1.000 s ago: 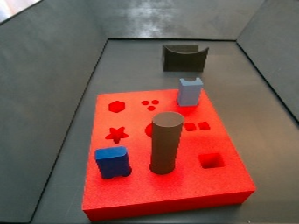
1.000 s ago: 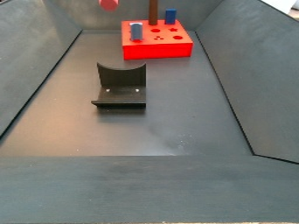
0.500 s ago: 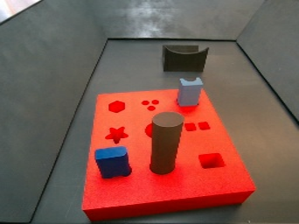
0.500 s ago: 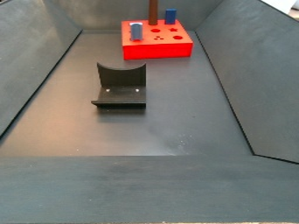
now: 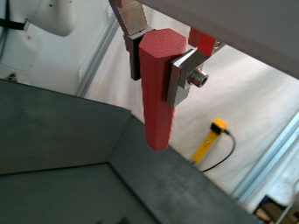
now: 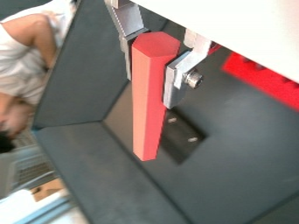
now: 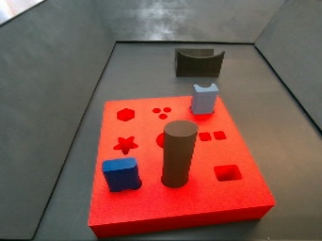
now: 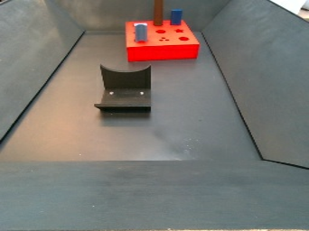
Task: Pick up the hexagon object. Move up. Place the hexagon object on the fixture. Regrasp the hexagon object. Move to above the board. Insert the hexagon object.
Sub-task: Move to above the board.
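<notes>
In both wrist views my gripper [image 5: 158,54] [image 6: 156,59] is shut on the hexagon object [image 5: 159,92] [image 6: 149,96], a long red-pink prism rod gripped near one end, the rest hanging free high above the floor. The fixture [image 6: 181,138] shows far beneath the rod's free end. The gripper and rod are out of frame in both side views. The fixture [image 7: 198,61] [image 8: 125,87] stands empty on the dark floor. The red board [image 7: 176,165] [image 8: 163,41] shows its hexagon cutout [image 7: 126,115] open.
On the board stand a dark grey cylinder [image 7: 179,153], a light blue block [image 7: 204,97] and a dark blue block [image 7: 120,173]. Sloped dark walls [image 8: 36,72] enclose the floor on all sides. A strip of the board [image 6: 263,74] shows in a wrist view.
A red shape at the top edge of a side view one second ago has left the frame. Board, fixture and blocks have not moved.
</notes>
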Controlling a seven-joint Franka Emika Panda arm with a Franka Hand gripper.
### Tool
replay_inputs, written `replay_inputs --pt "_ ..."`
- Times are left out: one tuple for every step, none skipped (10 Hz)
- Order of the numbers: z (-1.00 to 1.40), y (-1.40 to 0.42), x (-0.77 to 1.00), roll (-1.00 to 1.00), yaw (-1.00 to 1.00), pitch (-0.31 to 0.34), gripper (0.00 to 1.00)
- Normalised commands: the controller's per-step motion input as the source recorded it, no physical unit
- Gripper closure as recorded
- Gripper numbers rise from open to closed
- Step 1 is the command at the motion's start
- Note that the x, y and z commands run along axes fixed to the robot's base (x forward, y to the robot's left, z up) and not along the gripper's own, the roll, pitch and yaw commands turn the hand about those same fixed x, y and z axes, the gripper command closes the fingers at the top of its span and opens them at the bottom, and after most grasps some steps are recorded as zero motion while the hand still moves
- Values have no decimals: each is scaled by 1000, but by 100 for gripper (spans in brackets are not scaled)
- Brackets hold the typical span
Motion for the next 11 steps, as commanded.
replay_inputs --pt "-194 -671 -1000 -1000 -100 -69 100" --pt "-182 -618 -1000 -1000 -101 -81 100" --pt "-130 -442 -771 -1000 -101 -85 100" --pt "-88 -249 -510 -1000 -101 -81 100" --pt "-51 -119 -306 -1000 -108 -71 100" --pt "-30 -62 -188 -1000 -113 -62 100" --pt "-21 -23 -112 -1000 -116 -55 100" --pt "-10 2 -82 -1000 -116 -53 100" --pt "-10 26 -70 -1000 -111 -55 100" --pt "-8 32 -65 -968 -102 -64 100" --pt "-4 34 -59 -731 -71 -60 100"
